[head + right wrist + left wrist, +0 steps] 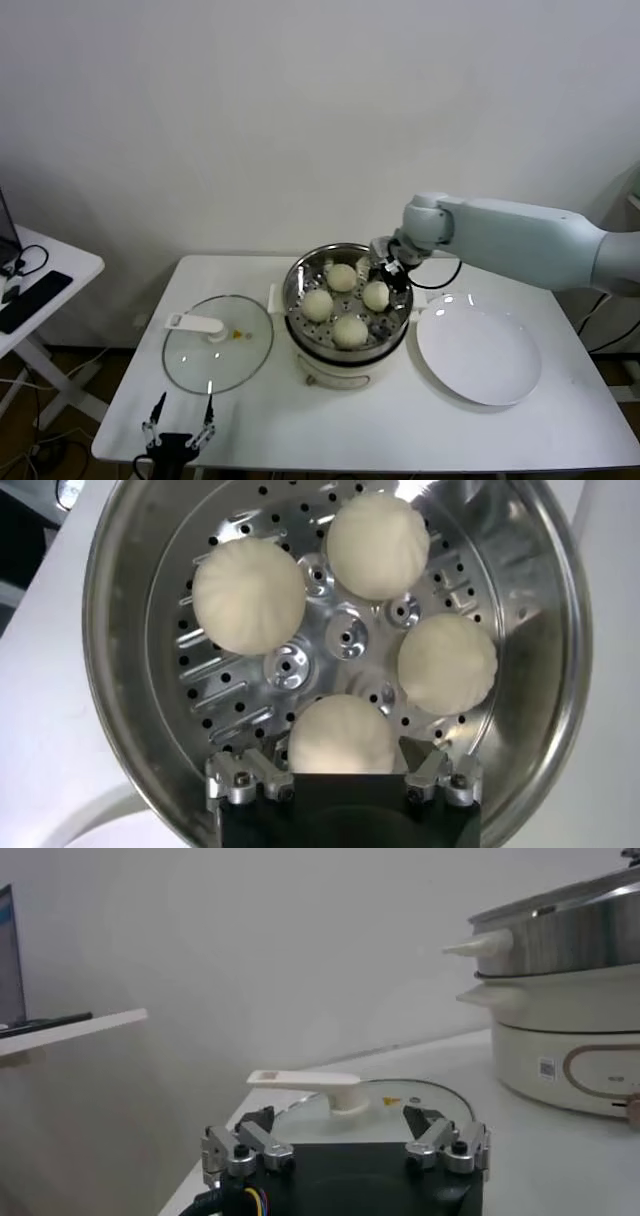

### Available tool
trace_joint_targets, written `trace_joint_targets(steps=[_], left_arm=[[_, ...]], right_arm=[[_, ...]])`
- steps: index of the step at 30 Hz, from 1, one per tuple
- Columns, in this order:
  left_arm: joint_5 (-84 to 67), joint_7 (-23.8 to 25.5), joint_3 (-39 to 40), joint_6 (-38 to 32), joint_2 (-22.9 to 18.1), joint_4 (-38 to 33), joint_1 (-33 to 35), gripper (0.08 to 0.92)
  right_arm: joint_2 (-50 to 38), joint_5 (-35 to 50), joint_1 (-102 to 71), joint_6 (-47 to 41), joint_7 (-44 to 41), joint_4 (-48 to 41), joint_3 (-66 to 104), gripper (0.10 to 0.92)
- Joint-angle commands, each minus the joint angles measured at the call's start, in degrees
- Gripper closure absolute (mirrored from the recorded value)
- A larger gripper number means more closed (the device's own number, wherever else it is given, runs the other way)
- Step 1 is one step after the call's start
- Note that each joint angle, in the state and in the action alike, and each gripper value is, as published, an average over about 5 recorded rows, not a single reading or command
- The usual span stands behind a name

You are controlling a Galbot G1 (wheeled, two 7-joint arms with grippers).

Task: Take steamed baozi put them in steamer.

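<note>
Head view: four smooth off-white baozi (350,329) sit in the steel steamer (299,285), right hand (388,272) spread wide.

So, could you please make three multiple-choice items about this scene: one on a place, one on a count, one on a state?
1. Where does the glass lid lie?
A. on the steamer
B. on the table, on the robot's left of the steamer
C. on the white plate

2. How many baozi are in the steamer?
A. two
B. three
C. four

3. What is the state of the white plate?
A. bare
B. holding one baozi
C. covered by the lid

Answers:
1. B, the lid rests flat on the table beside the pot.
2. C, the right wrist view shows four baozi on the perforated floor.
3. A, nothing lies on it.
</note>
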Motion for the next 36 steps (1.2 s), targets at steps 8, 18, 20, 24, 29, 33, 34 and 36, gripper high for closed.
trace_joint_targets(steps=[8,18,20,24,29,33,34,36], left_arm=[[0.02,0.01,0.07,-0.11,0.06,-0.64,0.32,0.177],[0.07,0.05,0.39,0.07,-0.06,-1.51,0.41,0.177],[0.15,0.06,0.52,0.15,-0.04,-1.56,0.4,0.177],[0.42,0.07,0.77,0.21,-0.03,-1.32,0.29,0.177],[0.5,0.11,1.09,0.14,-0.14,-1.04,0.18,0.177],[0.41,0.09,1.16,0.01,-0.16,-0.63,-0.14,0.177],[0.39,0.08,1.17,0.0,-0.15,-0.52,-0.26,0.177],[0.37,0.09,1.23,0.02,-0.12,-0.36,-0.49,0.177]], right_arm=[[-5.89,11.69,8.6,-0.11,2.01,2.31,0.59,0.203],[-17.93,20.18,-13.53,-3.61,32.09,13.97,28.52,0.203],[-19.25,20.17,-21.39,-3.31,36.78,16.22,36.46,0.203],[-20.64,19.81,-36.35,-1.44,44.56,19.57,50.47,0.203],[-21.3,17.37,-54.08,2.03,51.71,23.26,66.02,0.203],[-20.24,14.62,-71.06,6.34,55.55,27.22,79.59,0.203],[-19.48,14.08,-75.64,7.33,56.15,28.25,83.39,0.203],[-17.64,12.66,-84.31,9.53,56.85,30.04,90.04,0.203]])
